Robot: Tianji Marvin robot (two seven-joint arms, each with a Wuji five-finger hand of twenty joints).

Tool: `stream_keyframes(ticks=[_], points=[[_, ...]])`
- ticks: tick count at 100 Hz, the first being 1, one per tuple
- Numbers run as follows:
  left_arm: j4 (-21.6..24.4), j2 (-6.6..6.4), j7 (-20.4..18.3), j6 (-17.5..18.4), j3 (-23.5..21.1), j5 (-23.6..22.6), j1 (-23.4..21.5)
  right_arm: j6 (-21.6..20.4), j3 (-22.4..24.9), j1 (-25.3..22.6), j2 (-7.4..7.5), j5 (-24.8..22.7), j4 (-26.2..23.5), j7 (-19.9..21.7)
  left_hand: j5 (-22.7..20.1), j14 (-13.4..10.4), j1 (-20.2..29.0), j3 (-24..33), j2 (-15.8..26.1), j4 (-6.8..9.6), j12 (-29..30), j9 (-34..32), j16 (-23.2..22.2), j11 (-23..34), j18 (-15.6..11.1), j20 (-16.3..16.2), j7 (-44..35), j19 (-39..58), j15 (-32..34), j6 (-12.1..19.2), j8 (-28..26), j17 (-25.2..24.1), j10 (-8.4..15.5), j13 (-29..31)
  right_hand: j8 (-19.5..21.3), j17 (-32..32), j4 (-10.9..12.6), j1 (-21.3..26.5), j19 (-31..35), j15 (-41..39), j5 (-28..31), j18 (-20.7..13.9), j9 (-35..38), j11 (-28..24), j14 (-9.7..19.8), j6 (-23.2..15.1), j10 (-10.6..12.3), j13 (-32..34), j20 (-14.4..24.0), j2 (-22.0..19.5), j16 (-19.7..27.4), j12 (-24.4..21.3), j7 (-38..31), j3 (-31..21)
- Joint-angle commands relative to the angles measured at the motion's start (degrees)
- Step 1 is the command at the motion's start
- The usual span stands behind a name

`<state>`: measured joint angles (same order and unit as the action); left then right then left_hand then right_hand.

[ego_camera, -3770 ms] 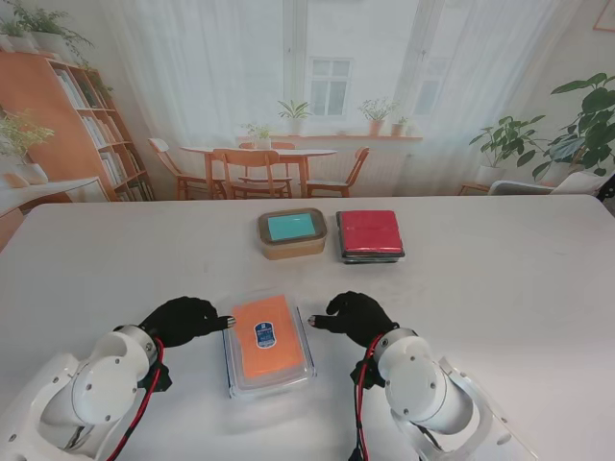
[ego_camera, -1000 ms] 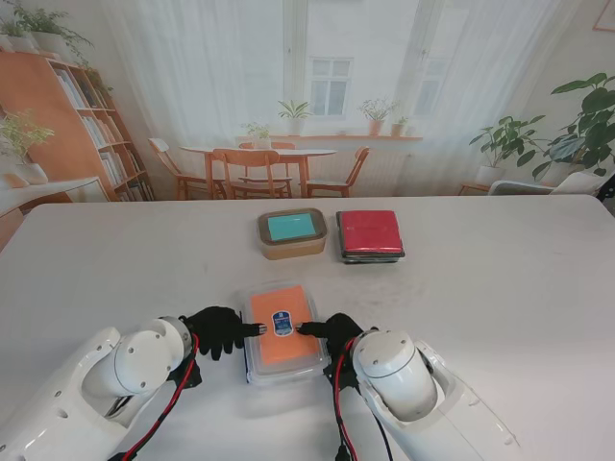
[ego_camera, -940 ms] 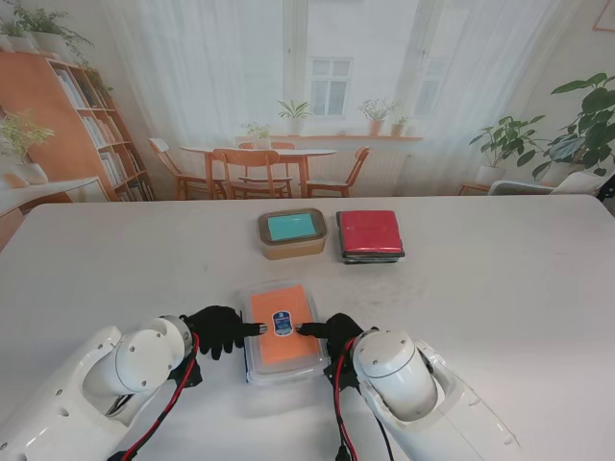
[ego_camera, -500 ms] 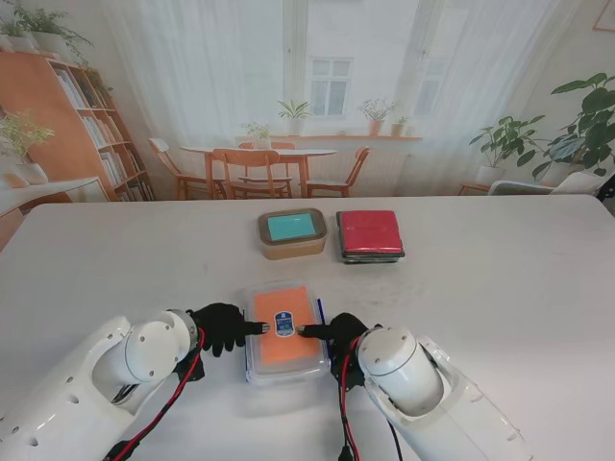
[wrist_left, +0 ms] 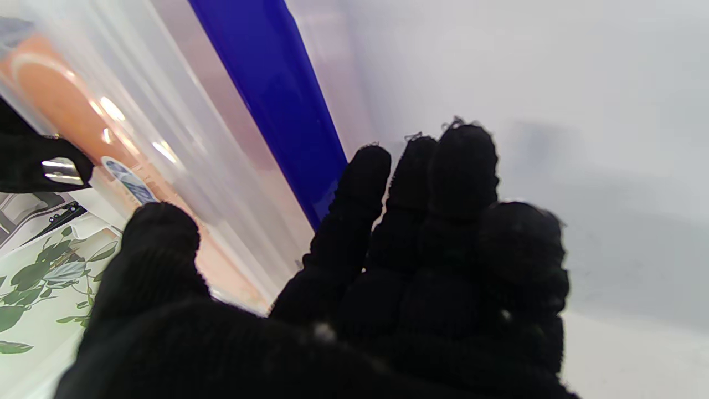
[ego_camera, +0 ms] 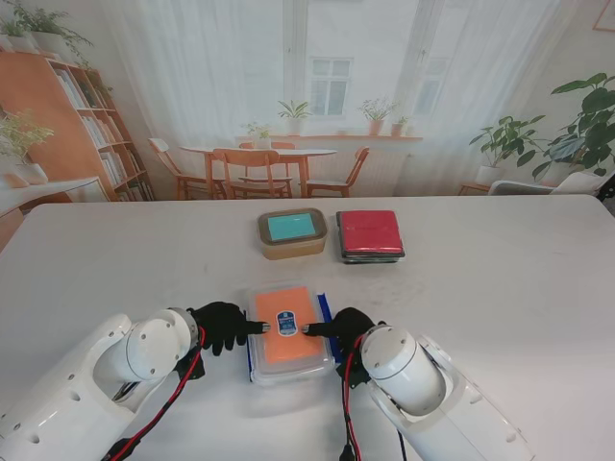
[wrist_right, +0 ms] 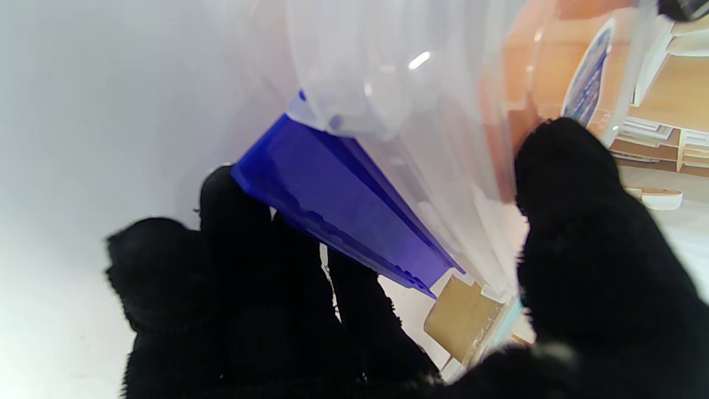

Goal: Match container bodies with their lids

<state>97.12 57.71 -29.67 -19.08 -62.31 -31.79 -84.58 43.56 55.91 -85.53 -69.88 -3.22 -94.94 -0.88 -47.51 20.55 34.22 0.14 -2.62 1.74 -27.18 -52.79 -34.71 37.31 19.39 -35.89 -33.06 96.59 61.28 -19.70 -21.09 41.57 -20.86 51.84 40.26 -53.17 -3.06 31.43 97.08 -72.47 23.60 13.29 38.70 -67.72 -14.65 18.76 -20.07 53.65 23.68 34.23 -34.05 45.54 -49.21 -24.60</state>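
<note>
Fingers of both my gloved hands pinch one clear box [ego_camera: 288, 336] from either side, thumbs resting on its orange lid [ego_camera: 285, 323] near the round sticker, the other fingers tucked beneath. My left hand [ego_camera: 223, 327] grips the left edge, my right hand [ego_camera: 346, 329] the right, where a blue clip [ego_camera: 325, 312] stands out from the rim; the right wrist view shows that clip [wrist_right: 338, 213] lying against my fingers [wrist_right: 238, 233]. Whatever the box holds cannot be made out. Three containers sit on the white table [ego_camera: 500, 288]: this one nearest me and, well apart, farther from me, a tan box with a teal lid [ego_camera: 291, 233] just beside a closed red-lidded box [ego_camera: 370, 234].
</note>
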Motion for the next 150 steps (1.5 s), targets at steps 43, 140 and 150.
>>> stream_keyframes(ticks=[43, 140, 150], points=[[-0.4, 0.2, -0.3, 0.0, 0.2, 0.4, 0.7, -3.5, -0.2, -1.3, 0.47, -6.3, -1.3, -1.6, -1.4, 4.8, 1.6, -1.1, -0.7, -0.53, 0.0, -2.0, 0.7, 1.5, -7.0, 0.9, -1.8, 5.2, 3.0, 0.9, 0.4, 3.9, -0.4, 1.9, -1.4, -7.1, 2.0, 11.5, 2.8, -2.2, 8.3, -6.9, 6.7, -0.9, 2.2, -2.2, -0.5, 9.5, -1.9, 3.6, 2.5, 0.0, 0.2, -21.9], [-0.7, 0.45, 0.1, -0.9, 2.2, 3.9, 2.3, -11.5, -3.9, -1.2, 1.68, -17.1, -2.4, -3.5, -2.2, 5.4, 2.1, -1.1, -0.8, -0.33, 0.0, -2.9, 0.9, 2.0, -6.7, 1.6, -2.5, 5.4, 3.4, 0.7, 0.4, 4.6, -0.9, 2.7, -16.4, -13.6, -3.4, 18.0, 8.9, -0.4, 18.1, -11.6, 19.3, 3.7, -1.5, -1.5, -4.9, 20.7, 1.6, 11.1, 1.4, -6.2, -8.1, -25.7], [-0.9, 0.51, 0.2, -1.0, 2.7, 4.4, 2.8, -12.4, -4.3, -1.1, 1.83, -18.2, -2.4, -3.6, -2.3, 5.4, 2.4, -1.0, -0.8, -0.27, 0.0, -3.0, 0.9, 2.0, -6.5, 1.7, -2.6, 5.4, 3.4, 0.6, 0.4, 4.7, -1.0, 2.7, -19.1, -13.9, -3.4, 18.2, 10.2, -2.4, 19.9, -12.8, 21.5, 4.2, -1.6, -1.8, -5.5, 20.8, 2.9, 11.3, -0.1, -5.9, -10.3, -25.5]])
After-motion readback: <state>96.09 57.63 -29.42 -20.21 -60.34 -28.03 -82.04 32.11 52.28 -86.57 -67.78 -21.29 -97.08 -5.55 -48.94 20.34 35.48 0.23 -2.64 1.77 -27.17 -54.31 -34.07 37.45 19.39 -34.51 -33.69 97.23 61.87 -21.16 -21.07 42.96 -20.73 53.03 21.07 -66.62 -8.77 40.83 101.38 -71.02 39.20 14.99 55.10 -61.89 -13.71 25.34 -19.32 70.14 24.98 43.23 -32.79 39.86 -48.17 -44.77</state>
